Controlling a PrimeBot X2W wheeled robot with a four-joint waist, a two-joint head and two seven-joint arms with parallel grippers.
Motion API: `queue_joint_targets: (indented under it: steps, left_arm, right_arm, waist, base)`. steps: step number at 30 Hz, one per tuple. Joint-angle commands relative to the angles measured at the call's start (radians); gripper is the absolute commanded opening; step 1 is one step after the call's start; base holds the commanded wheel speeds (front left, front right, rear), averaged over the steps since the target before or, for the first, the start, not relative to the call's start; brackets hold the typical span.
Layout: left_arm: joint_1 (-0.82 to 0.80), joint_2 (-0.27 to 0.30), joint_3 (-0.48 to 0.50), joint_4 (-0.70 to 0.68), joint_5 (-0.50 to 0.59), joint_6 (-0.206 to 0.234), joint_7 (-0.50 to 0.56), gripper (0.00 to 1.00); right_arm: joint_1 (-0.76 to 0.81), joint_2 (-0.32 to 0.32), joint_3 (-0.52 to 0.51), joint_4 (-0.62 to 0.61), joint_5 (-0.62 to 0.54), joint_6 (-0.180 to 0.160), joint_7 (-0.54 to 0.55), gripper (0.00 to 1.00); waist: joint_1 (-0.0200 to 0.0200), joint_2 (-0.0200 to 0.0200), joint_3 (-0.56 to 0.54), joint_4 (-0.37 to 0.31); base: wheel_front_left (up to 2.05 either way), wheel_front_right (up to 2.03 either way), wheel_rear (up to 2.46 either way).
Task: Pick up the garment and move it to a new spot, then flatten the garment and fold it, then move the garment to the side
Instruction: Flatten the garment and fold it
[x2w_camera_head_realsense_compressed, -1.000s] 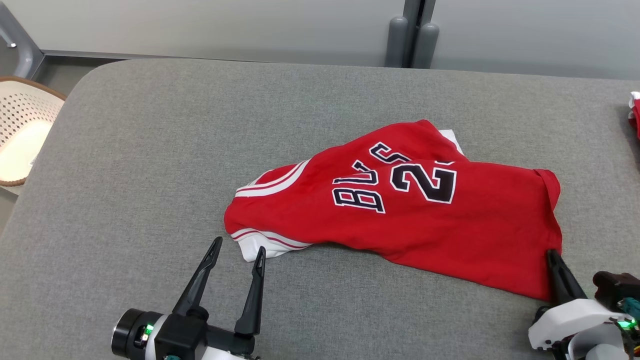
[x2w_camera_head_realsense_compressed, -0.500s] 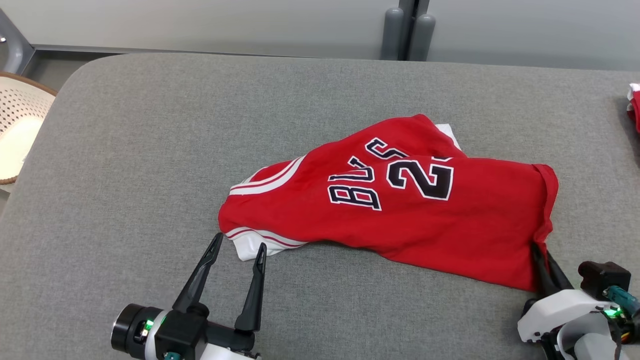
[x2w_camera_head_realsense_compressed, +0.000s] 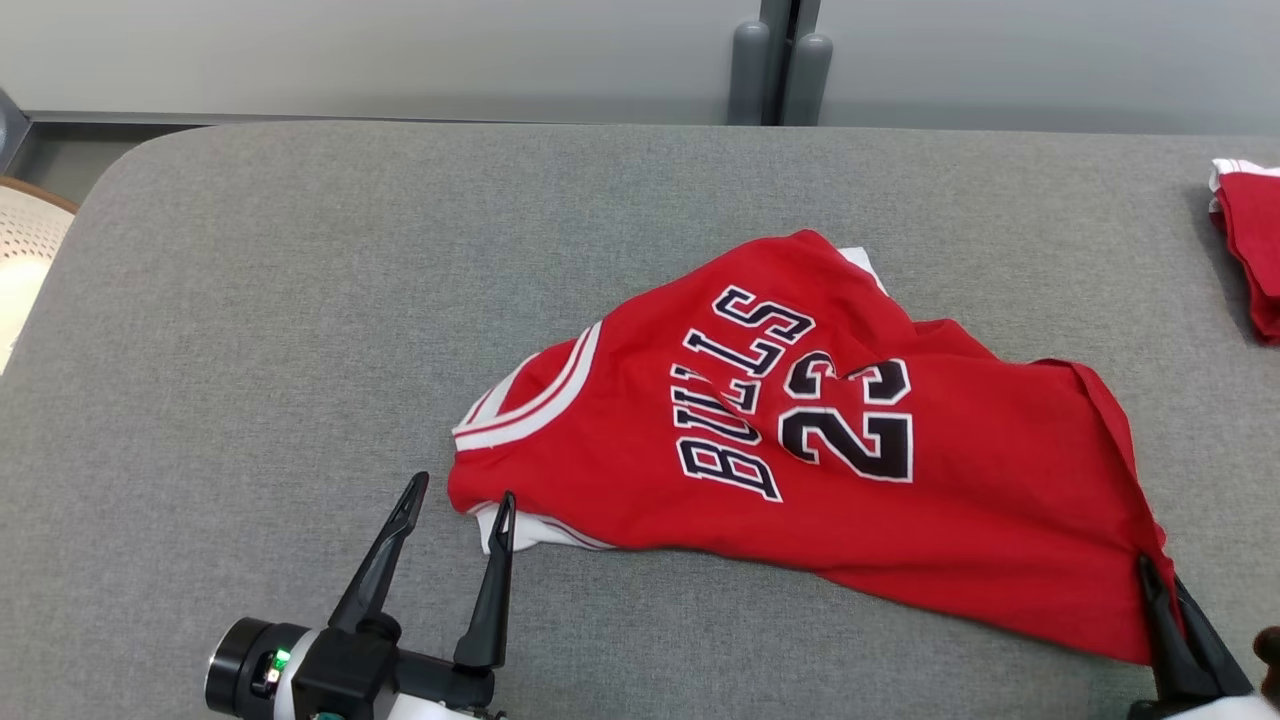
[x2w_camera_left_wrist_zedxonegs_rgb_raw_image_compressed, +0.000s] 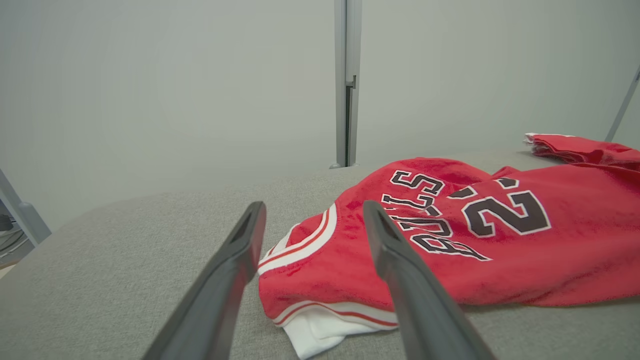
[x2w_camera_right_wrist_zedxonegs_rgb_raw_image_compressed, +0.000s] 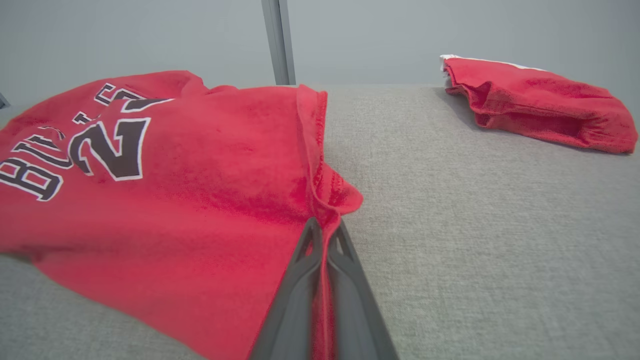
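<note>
Fingers of the right gripper (x2w_camera_head_realsense_compressed: 1160, 580) are clenched on the near right hem corner of the red jersey (x2w_camera_head_realsense_compressed: 800, 450) crumpled mid surface (x2w_camera_head_realsense_compressed: 250, 300), the left gripper (x2w_camera_head_realsense_compressed: 463, 490) hangs spread wide just beside the white-trimmed edge, so I'd grab there too and lift both evenly.

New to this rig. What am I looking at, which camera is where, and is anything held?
A wheeled robot with two arms, each ending in a two-fingered end effector. The wide shot is from its head camera, looking down on a grey padded table. The other two are from wrist cameras, each looking along that arm's fingers. A crumpled red jersey lies mid-table; another red garment sits at the right edge. The left end effector is open beside the jersey's white-trimmed end, gripping nothing. The right end effector is shut on the jersey's hem corner.
</note>
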Motion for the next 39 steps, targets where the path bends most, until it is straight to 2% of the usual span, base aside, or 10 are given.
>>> queue_joint_targets:
  steps: [1,7,11,18,26,27,28,29,30,39]
  left_arm:
    - [-0.001,0.002,0.004,-0.005,0.008,-0.003,0.0,1.0]
    - [-0.002,0.002,0.002,-0.007,0.013,-0.011,0.0,1.0]
    - [-0.018,0.001,-0.014,0.002,0.017,-0.019,0.0,1.0]
    - [-0.028,0.001,-0.042,0.018,0.005,-0.025,0.0,1.0]
    - [-0.021,0.001,-0.077,0.025,-0.018,-0.011,0.0,1.0]
    - [-0.02,0.001,-0.08,0.025,-0.021,-0.011,0.0,1.0]
    - [-0.021,0.001,-0.084,0.026,-0.022,-0.01,0.0,1.0]
    - [-0.023,0.001,-0.089,0.027,-0.024,-0.011,0.0,1.0]
    - [-0.027,0.001,-0.094,0.028,-0.026,-0.011,0.0,1.0]
    - [-0.048,0.001,-0.108,0.022,-0.043,0.006,0.0,1.0]
  right_arm:
    - [0.03,-0.004,-0.016,-0.043,-0.008,-0.001,0.024,0.0]
    - [0.125,0.073,-0.045,-0.306,0.043,-0.001,0.188,0.0]
    - [0.044,0.131,-0.005,-0.352,0.099,0.0,0.238,0.0]
    - [-0.223,0.18,0.054,-0.127,0.168,0.0,0.193,0.0]
    - [-0.531,0.185,0.023,0.283,0.354,0.0,-0.021,0.0]
    - [-0.567,0.184,0.014,0.339,0.365,-0.001,-0.033,0.05]
    - [-0.6,0.183,0.011,0.389,0.371,0.0,-0.042,0.27]
    - [-0.629,0.183,0.013,0.426,0.385,0.0,-0.048,0.8]
    - [-0.659,0.184,0.009,0.447,0.383,0.0,-0.054,1.0]
    - [-0.6,0.174,-0.068,0.259,0.307,-0.001,-0.056,1.0]
  waist:
    - [0.0,-0.0001,0.0,-0.004]
    - [0.0,-0.0001,0.001,-0.02]
    - [0.0,-0.0001,0.002,-0.012]
    - [0.0,-0.0001,0.0,0.051]
    - [0.0,-0.0001,-0.011,0.122]
    - [0.0,-0.0001,-0.009,0.125]
    - [0.0,-0.0001,-0.007,0.127]
    - [0.0,-0.0001,-0.004,0.13]
    - [0.0,-0.0001,-0.001,0.132]
    - [0.0,-0.0001,0.02,0.122]
  base:
    - [0.0,0.0,0.0]
    - [0.0,0.0,0.0]
    - [0.0,0.0,0.0]
    - [0.0,0.0,0.0]
    - [0.0,0.0,0.0]
    - [0.0,0.0,0.0]
    - [0.0,0.0,0.0]
    - [0.0,0.0,0.0]
    - [0.0,0.0,0.0]
    - [0.0,0.0,0.0]
